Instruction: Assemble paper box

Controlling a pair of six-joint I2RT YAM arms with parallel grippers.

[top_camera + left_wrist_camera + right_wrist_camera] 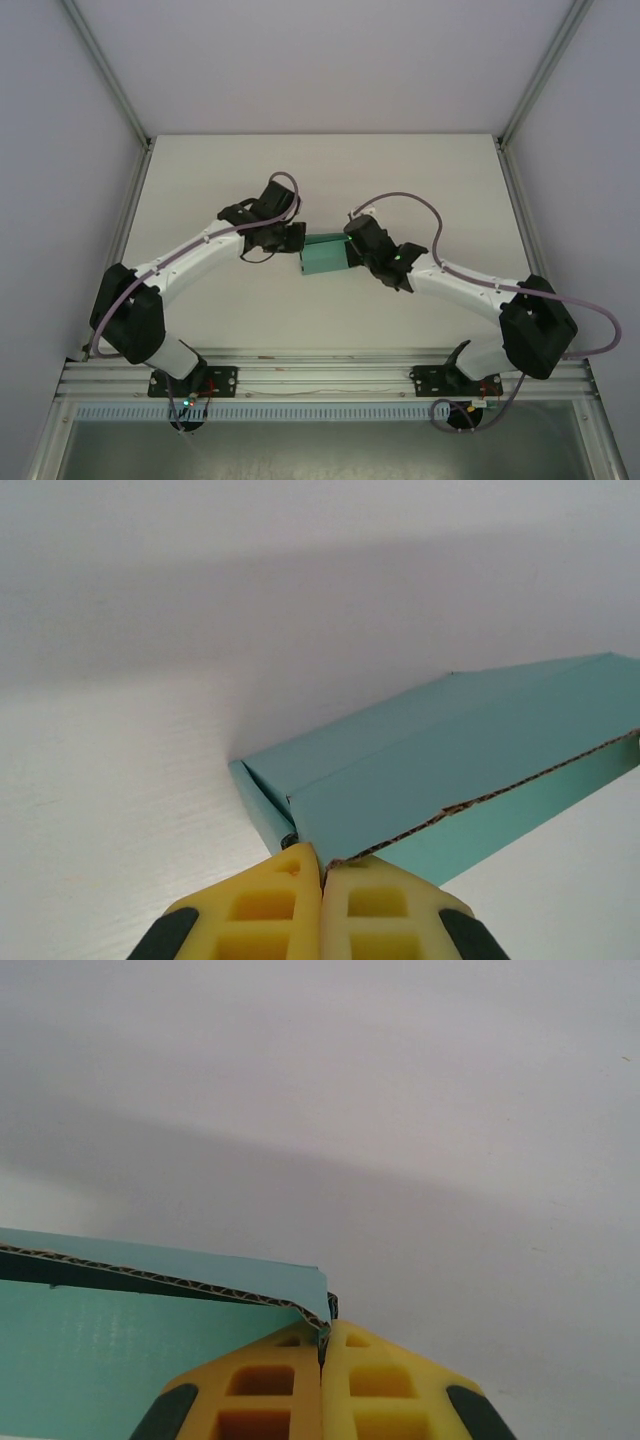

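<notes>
The white table (320,180) is bare around the paper box (322,260), and nothing stands between the box and the two arms. Grey metal rails (108,75) run up both sides of the table, plain pale walls (330,60) stand behind them, and purple cables (420,205) loop over the arms. The box lies near the middle of the table, right between the left claw (296,240) and the right claw (350,245). From above, the right claw covers the right end of the box, so that end is hard to see. In the left wrist view the box runs off the right edge of the picture, and in the right wrist view it runs off the left edge. There, a dark gap shows under the top flap, and you cannot see what is inside it. The long side of the box goes left to right across the table, from one claw to the other. The left claw's yellow fingers (270,900) are pressed together, pinching a corner of the box by its rough brown edge. The right claw's yellow fingers (380,1380) are pressed together too, pinching the corner of the top flap.
</notes>
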